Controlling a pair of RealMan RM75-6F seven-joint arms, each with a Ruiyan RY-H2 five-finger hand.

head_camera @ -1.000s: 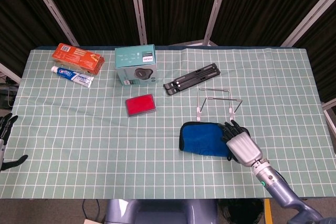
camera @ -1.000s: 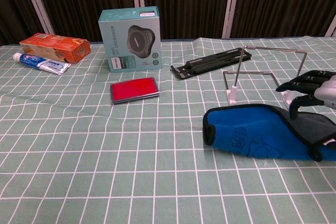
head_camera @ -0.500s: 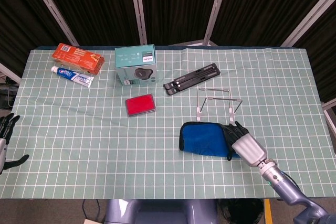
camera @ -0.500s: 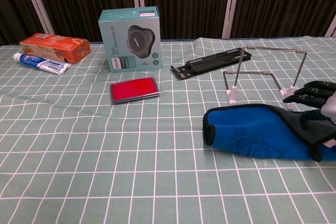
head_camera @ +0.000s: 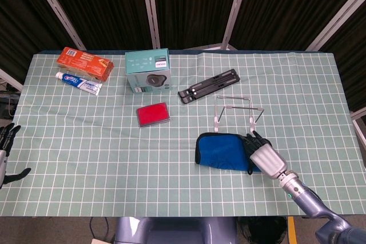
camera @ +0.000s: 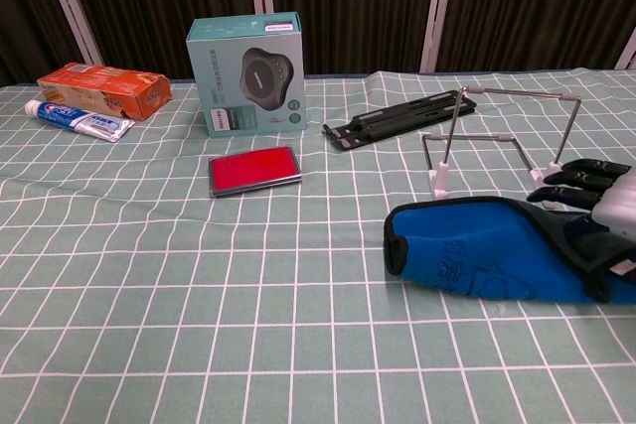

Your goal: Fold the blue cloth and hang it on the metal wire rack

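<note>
The blue cloth lies folded in a thick flat bundle on the table, just in front of the metal wire rack, which stands upright with nothing on it. My right hand lies over the cloth's right end. Its dark fingers stretch apart along the far edge, near the rack's right foot. No closed grip on the cloth shows. My left hand hangs off the table's left edge with fingers apart and holds nothing.
A red flat case lies left of the rack, and a black folding stand lies behind it. At the back left are a teal box, an orange carton and a toothpaste tube.
My right hand has come down from just above the cloth's right end onto it. The cloth, the rack and my left hand have kept their places.
</note>
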